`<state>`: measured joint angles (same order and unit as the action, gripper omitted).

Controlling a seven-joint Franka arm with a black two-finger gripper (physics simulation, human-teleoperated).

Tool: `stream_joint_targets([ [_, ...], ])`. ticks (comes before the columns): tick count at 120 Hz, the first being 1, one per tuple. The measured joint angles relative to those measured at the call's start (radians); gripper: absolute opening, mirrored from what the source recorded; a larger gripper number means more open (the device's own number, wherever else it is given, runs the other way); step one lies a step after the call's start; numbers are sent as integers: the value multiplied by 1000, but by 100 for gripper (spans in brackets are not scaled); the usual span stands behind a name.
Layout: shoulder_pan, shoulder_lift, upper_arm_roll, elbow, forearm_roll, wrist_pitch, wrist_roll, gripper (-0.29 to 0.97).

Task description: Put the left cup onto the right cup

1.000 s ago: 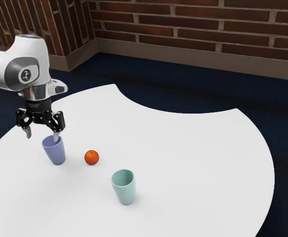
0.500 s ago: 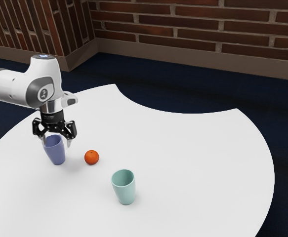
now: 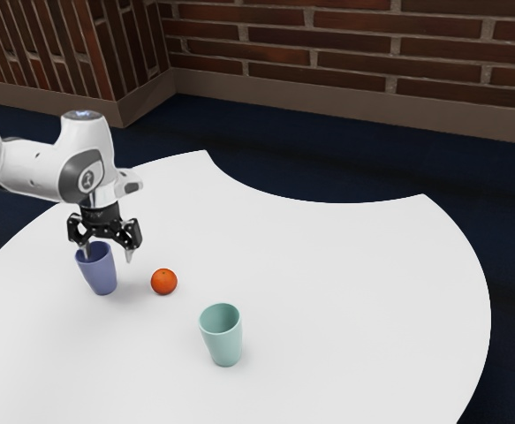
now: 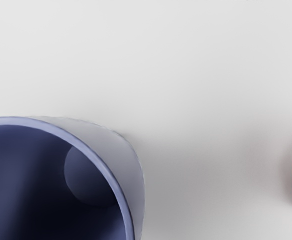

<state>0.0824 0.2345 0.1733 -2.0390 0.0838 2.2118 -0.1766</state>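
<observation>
The purple cup (image 3: 97, 272) is judged light, rigid and smooth-walled. Its rim wall is best pinched by the open gripper (image 3: 105, 253) poised above it.

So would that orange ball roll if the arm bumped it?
Probably: the orange ball looks round and sits free on the flat white table, so a nudge would likely send it rolling. Its smooth surface might also be slippery.
</observation>
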Motion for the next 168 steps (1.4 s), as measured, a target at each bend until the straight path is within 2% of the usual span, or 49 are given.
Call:
stream_joint_targets([
  [46,3,69,0,31,-2,50,49,67],
  [52,3,70,0,31,-2,55,53,59],
  [68,12,68,0,31,-14,63,61,25],
  [80,21,68,0,29,-21,67,66,9],
  [97,26,68,0,28,-23,67,73,-2],
  [124,26,56,3,24,-20,64,80,-8],
  [136,24,12,3,17,-18,51,77,-9],
  [153,-30,-172,1,-27,-11,-19,52,-9],
  [168,-87,-270,-13,-30,-8,-96,13,-10],
])
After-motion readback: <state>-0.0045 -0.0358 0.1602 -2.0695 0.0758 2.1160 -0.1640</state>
